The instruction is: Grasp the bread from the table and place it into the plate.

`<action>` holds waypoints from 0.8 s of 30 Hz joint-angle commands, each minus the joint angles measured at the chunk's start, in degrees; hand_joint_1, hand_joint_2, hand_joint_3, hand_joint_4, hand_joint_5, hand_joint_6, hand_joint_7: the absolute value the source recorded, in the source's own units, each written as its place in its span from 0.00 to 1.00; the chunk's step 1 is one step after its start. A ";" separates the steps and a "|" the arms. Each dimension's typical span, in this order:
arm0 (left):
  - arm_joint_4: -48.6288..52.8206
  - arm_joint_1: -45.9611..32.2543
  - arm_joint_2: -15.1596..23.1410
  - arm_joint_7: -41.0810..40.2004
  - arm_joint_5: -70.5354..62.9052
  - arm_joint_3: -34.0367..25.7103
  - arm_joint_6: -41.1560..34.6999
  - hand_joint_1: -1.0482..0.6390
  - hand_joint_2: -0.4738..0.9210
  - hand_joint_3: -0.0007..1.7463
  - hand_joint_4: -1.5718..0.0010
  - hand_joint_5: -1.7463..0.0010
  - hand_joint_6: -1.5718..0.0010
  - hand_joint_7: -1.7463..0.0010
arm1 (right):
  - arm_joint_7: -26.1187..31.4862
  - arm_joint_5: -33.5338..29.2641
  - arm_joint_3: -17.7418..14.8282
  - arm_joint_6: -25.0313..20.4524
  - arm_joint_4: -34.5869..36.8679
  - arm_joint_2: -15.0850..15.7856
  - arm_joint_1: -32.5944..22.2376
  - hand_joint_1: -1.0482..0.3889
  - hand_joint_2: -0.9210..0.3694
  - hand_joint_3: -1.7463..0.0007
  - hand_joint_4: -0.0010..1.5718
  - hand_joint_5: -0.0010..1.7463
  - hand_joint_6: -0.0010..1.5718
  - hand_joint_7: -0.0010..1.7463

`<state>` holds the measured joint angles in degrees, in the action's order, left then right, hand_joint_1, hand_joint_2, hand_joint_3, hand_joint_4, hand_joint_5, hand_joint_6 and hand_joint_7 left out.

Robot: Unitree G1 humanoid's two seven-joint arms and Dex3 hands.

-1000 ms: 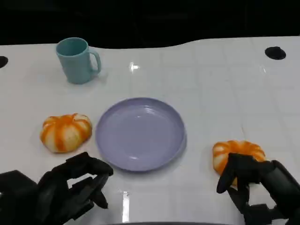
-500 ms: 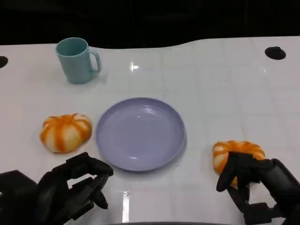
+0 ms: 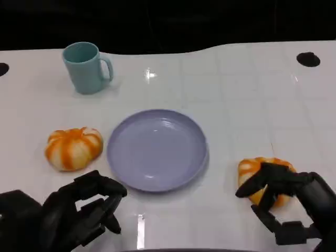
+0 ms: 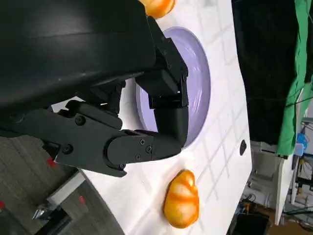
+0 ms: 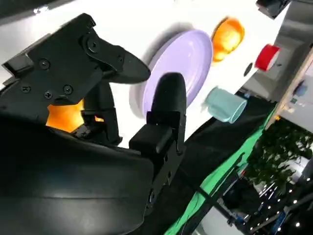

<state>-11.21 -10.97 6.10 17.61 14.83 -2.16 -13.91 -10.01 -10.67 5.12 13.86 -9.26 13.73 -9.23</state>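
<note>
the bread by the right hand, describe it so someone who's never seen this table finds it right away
Start at the lavender plate in the middle of the white table. On the robot's right of it, near the front edge, lies an orange-and-cream pumpkin-shaped bread. Unlike the similar bread on the left, which lies free, this one has the black fingers of the right hand reaching over it.

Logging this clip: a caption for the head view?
Right hand reaching over a bread beside the empty plate.

Left hand (image 3: 79, 210) curled (holding nothing), right hand (image 3: 286, 197) fingers (image 3: 252, 185) slightly apart
</note>
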 commanded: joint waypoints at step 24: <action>0.23 -0.01 -0.10 -0.73 -1.12 0.16 1.65 0.36 1.00 0.26 0.61 0.00 0.59 0.25 | -4.75 -35.69 3.81 -11.69 -10.94 11.50 4.86 0.51 0.17 1.00 0.00 0.29 0.21 0.03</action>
<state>-11.25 -11.07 5.49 17.33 14.06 -1.67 -12.98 -14.22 -44.54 7.88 3.21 -21.33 24.45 -5.94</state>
